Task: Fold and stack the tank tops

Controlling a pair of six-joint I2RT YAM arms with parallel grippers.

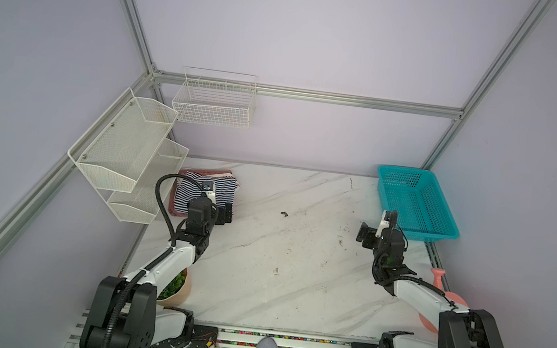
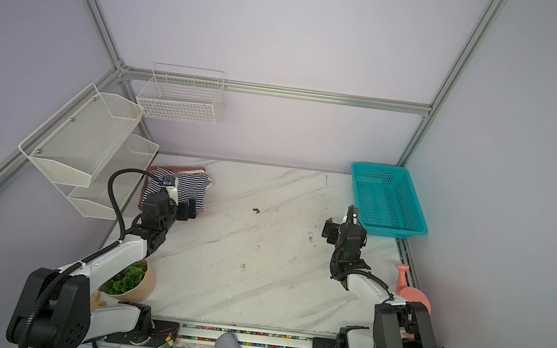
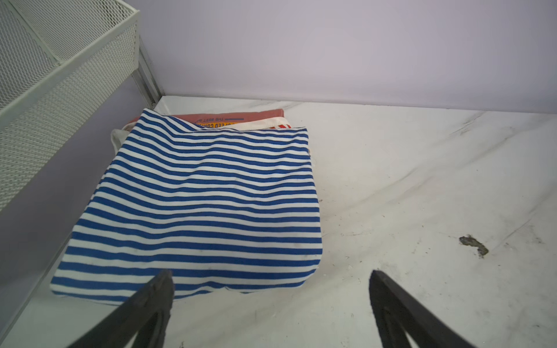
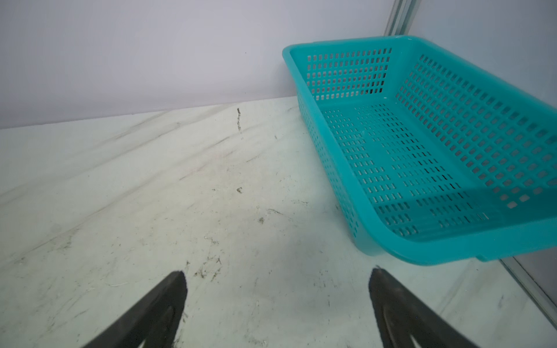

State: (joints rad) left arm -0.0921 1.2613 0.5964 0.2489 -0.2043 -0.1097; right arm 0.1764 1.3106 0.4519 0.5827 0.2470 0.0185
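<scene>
Teal basket (image 4: 437, 244): set at the far right corner of the counter (image 1: 278, 254); its perforated bottom is seen bare from wall to wall.
Wire basket (image 1: 214, 102): hung on the back wall; only its own white grid is seen through it.
Mesh rack (image 1: 121, 148): two tiers fixed to the left wall, above the pile of clothes.
Pot (image 2: 147, 287): tan, at the near left edge; a green leafy plant (image 2: 125, 279) is held in it, partly covered by the left arm.
Watering can (image 2: 412, 294): pink, at the near right edge, behind the right arm.
Navy-striped tank top (image 3: 205, 205): folded to a rectangle and laid on top of the pile in the far left corner of the counter.
Red-striped tank top (image 3: 280, 126): only a sliver with pale trim is shown, directly under the navy one.
Rust-red garment (image 3: 229, 116): lowest in the pile, its far edge and left side exposed.
Writing: "THE BEST" is made out upside down on the rust-red garment; the yellow band of letters beside it is cut off by cloth and cannot be read.
Left gripper (image 3: 271, 274): jaws spread wide with nothing between them, placed at the near edge of the pile; contact with the hem cannot be told.
Right gripper (image 4: 277, 274): jaws released and spread wide over bare counter, near the teal basket but apart from it.
</scene>
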